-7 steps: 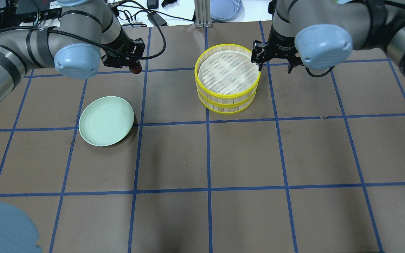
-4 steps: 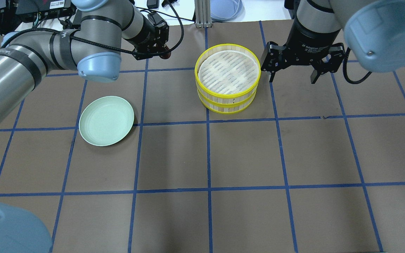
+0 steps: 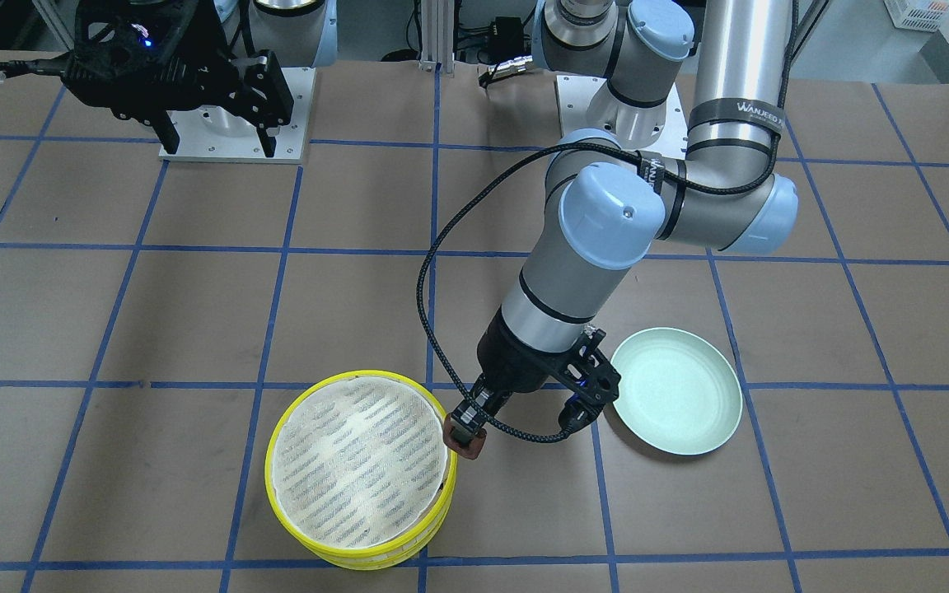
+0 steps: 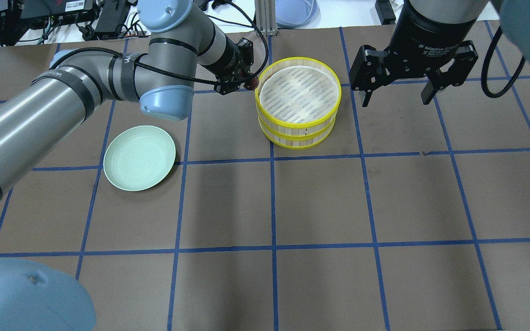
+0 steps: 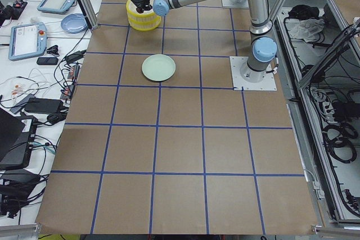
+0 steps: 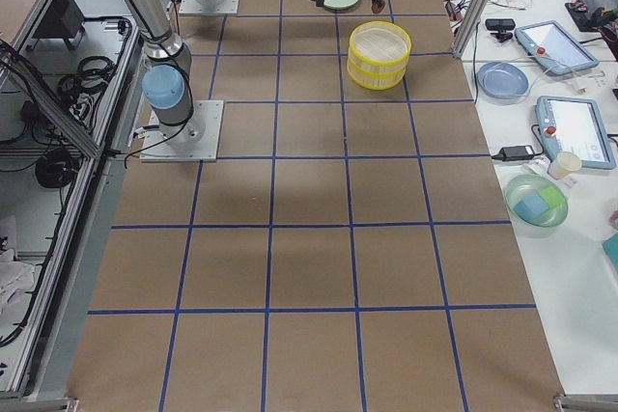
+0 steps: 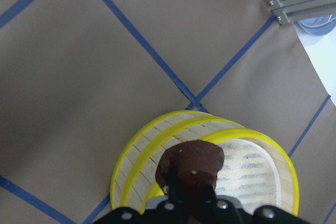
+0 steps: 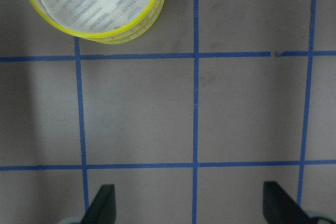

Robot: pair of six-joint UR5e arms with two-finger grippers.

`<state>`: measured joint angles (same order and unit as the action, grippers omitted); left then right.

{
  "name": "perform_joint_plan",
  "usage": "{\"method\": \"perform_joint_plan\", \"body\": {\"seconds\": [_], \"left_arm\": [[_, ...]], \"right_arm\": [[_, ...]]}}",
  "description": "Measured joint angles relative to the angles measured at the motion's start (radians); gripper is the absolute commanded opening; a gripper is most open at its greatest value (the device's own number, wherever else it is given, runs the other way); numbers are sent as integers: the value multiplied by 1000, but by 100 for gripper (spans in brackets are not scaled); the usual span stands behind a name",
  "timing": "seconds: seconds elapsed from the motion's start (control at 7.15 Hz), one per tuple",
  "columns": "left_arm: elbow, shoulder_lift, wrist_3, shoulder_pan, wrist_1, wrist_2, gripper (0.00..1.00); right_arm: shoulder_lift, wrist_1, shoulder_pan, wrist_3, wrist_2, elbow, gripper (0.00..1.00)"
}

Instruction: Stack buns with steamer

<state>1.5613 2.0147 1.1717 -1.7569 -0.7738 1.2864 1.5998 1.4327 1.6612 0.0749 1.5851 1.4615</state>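
The steamer [image 4: 298, 102] is two yellow-rimmed trays stacked, far centre of the table; the top tray's striped liner is bare. It also shows in the front-facing view [image 3: 359, 469] and the right wrist view [image 8: 94, 3]. My left gripper [image 4: 245, 84] is shut on the dark reddish-brown bun [image 4: 251, 82], held just over the steamer's left rim. The bun also shows in the front-facing view [image 3: 469, 442] and the left wrist view [image 7: 191, 163]. My right gripper [image 4: 396, 101] is open and empty, raised to the right of the steamer. The cream bun is out of view.
An empty pale green plate [image 4: 139, 157] lies left of the steamer, below my left forearm. An aluminium post [image 4: 265, 18] stands at the table's far edge, with cables and devices behind it. Blue tape lines cross the brown table.
My left gripper has carried the brown bun rightward, from the far left to the steamer's left rim. My right gripper has drawn back from the steamer's right rim, to the right and higher.
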Motion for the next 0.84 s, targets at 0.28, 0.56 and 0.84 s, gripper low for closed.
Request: {"method": "perform_joint_plan", "body": {"seconds": [0.28,0.56,0.84], "left_arm": [[-2,22,74,-22,1,-27,22],[-4,37,98,-32,0,-53,76],[-10,54,107,-32,2,-67,97]], "right_arm": [[-15,12,-5,-80,21,-2,100],[-20,56,-8,-123,24,0,100],[-21,114,-9,-133,22,14,100]]}}
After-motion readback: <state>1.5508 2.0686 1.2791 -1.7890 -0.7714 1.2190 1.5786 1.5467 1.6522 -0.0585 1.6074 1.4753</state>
